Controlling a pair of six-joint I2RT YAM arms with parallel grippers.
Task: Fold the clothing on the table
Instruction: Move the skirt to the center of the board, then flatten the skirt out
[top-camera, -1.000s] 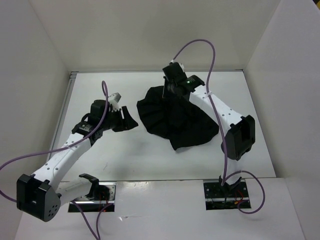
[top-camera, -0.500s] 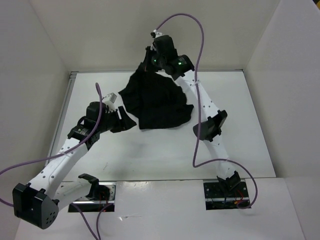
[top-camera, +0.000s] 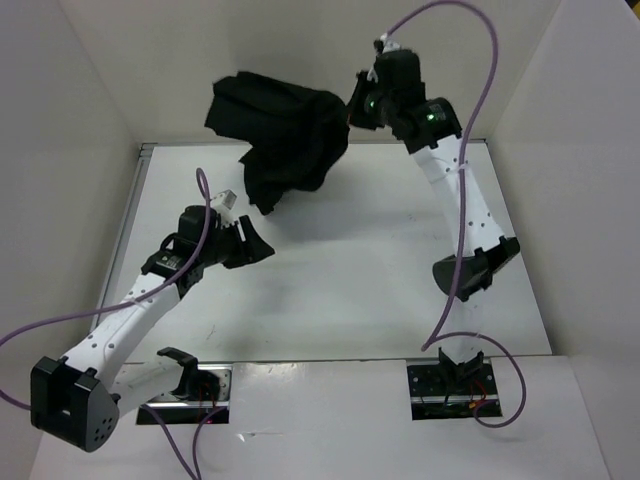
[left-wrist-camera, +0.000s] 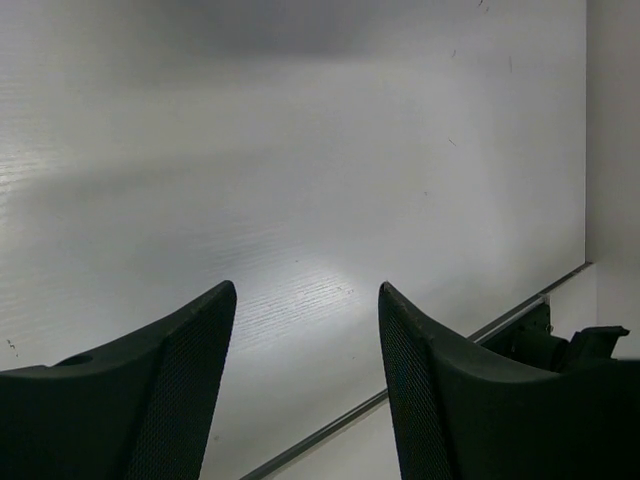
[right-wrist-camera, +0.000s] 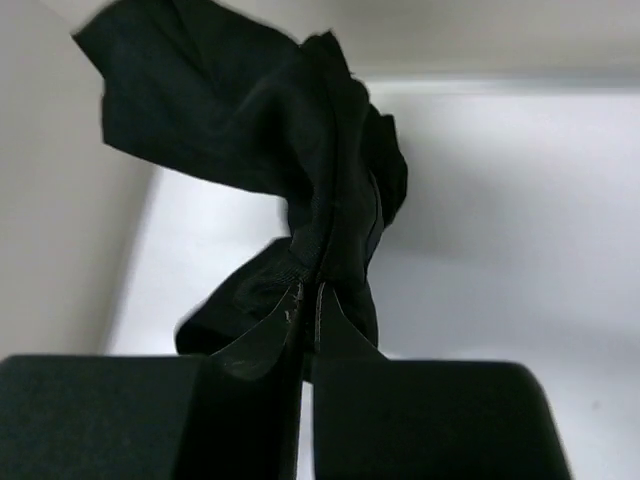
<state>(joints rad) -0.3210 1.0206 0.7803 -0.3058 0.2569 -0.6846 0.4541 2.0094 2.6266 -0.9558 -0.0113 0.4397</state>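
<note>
above the far left part of the table (top-camera: 350, 290): clothing (top-camera: 285, 135), one item, black, soft matte fabric, crumpled into loose hanging folds, held in the air clear of the smooth white top.
right gripper (right-wrist-camera: 310, 294): black fingers pressed together, pinching a gathered fold of the fabric.
left gripper (left-wrist-camera: 305, 300): curved, mesh-textured fingers spread wide, holding nothing, low over bare table, apart from the garment.

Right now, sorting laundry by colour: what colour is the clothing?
Plain black clothing; top external view shows best.
</note>
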